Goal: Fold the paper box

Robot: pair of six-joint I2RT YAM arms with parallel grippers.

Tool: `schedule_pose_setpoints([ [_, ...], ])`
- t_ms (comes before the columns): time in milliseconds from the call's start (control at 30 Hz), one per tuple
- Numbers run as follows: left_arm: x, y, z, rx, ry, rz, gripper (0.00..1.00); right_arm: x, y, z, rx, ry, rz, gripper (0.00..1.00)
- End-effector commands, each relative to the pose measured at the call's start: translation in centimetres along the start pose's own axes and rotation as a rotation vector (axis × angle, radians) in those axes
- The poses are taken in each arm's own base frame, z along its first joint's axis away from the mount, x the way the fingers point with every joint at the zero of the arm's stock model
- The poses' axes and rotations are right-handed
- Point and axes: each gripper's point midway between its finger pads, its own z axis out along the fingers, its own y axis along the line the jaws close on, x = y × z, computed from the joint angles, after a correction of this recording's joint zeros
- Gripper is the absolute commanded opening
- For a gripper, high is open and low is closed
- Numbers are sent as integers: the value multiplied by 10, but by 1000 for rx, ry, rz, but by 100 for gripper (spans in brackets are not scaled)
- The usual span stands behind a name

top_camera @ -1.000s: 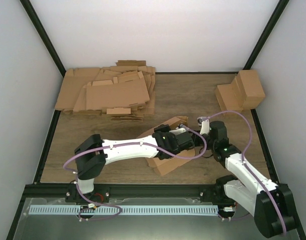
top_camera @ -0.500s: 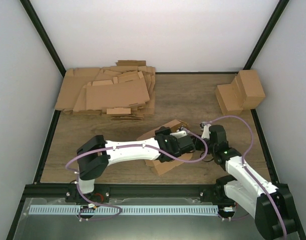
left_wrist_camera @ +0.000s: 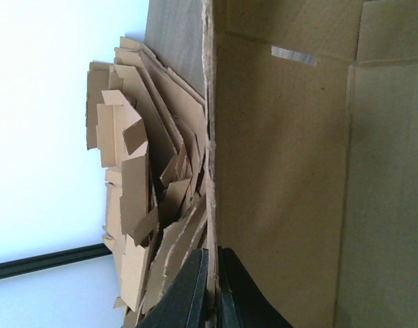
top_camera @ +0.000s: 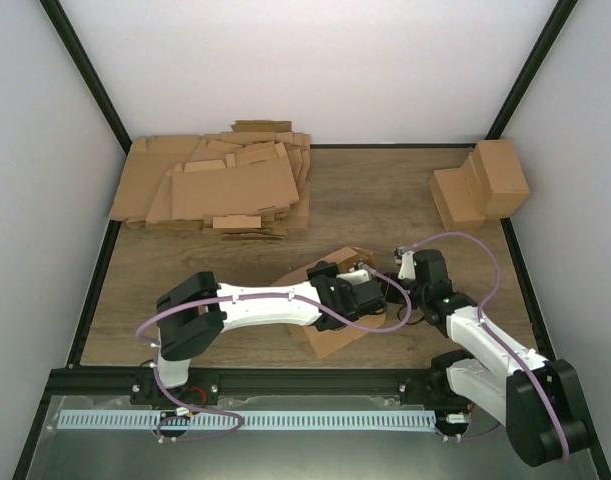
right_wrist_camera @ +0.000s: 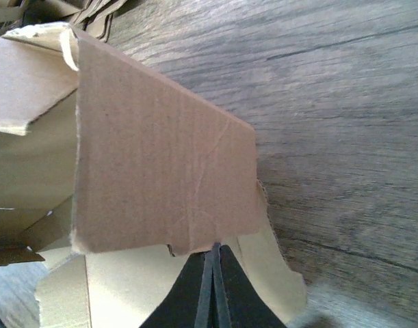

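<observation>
Both arms have sunk a little, and the plain brown cardboard paper box (top_camera: 328, 338) has slid nearer on the wooden counter (top_camera: 385, 200). The left end effector (left_wrist_camera: 210, 256) pinches the edge of one raised wall; the right end effector (right_wrist_camera: 213, 249), clenched, meets a flap. The walls stand partly up, and I judge that the closing is still left.

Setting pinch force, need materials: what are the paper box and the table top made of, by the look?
The paper box: seemingly corrugated cardboard, plain brown, matte, uncoated; faint flute lines cross the panel and the cut edges look fuzzy. The table top: grey-brown wood grain, low sheen; maybe laminate or veneer, the look leaves that open.
</observation>
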Motion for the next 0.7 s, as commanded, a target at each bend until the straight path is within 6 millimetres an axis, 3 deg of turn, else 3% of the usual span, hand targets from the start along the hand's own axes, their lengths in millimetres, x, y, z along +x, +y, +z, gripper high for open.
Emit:
schedule_pose_setpoints([
  [0, 3, -16, 5, 21, 4, -11, 5, -4, 20, -1, -80, 28, -12, 1],
  [167, 5, -22, 9, 17, 10, -5, 5, 0, 21, 3, -88, 55, 0, 1],
  [433, 7, -20, 9, 4, 10, -10, 5, -16, 40, -5, -121, 51, -17, 1],
  [667, 12, -23, 10, -13, 18, -8, 5, -2, 39, -2, -150, 68, 24, 1],
])
